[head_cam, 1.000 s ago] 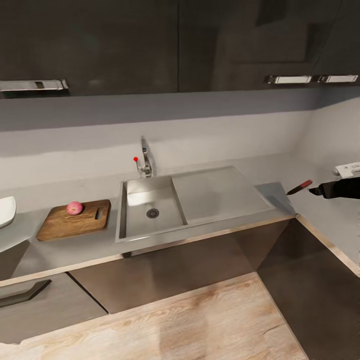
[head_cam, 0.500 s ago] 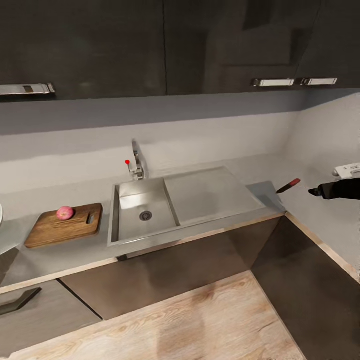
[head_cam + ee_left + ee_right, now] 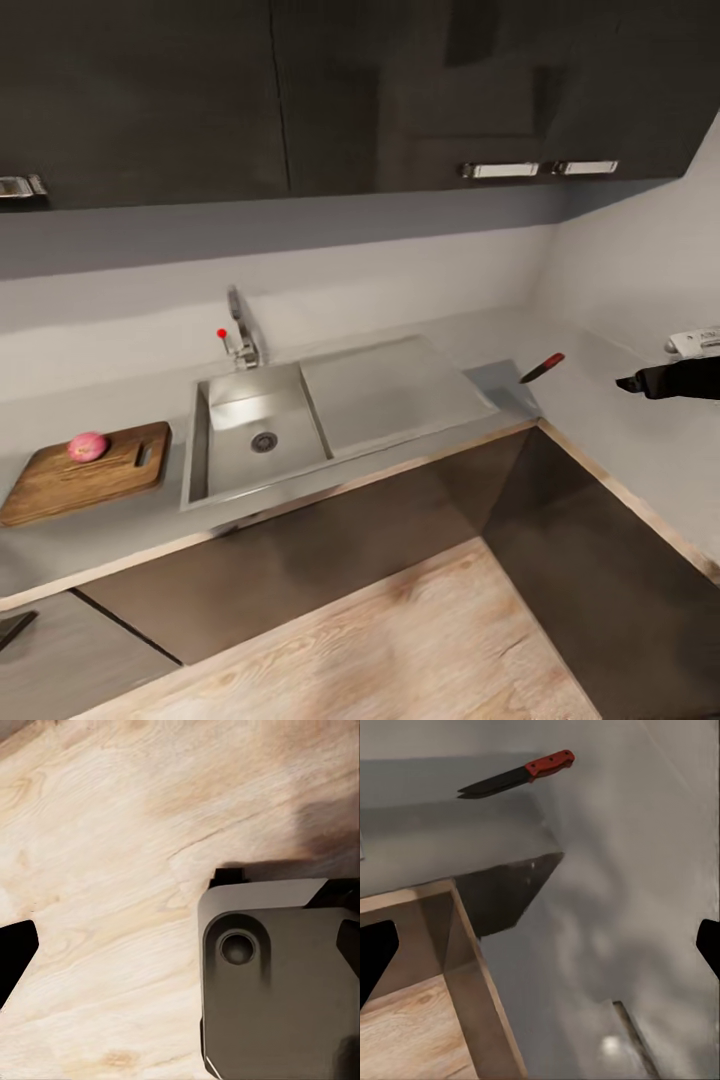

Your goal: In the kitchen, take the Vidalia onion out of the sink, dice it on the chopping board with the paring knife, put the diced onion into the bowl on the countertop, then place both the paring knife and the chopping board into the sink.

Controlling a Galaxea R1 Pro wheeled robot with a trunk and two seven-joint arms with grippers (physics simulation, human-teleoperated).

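Head view: the Vidalia onion, pinkish and round, sits on the chopping board, which lies flat on the countertop just left of the sink; the basin holds nothing but its drain, with the tap and its red knob behind. The paring knife lies on the counter's corner beyond the drainboard, apart from the right gripper, which hangs over the side run of counter, pointing toward the knife. In the right wrist view the knife lies ahead and the fingertips stand wide apart, holding nothing. The left wrist view looks down at wooden floor and the robot's grey base; a dark fingertip shows at each edge, spread apart.
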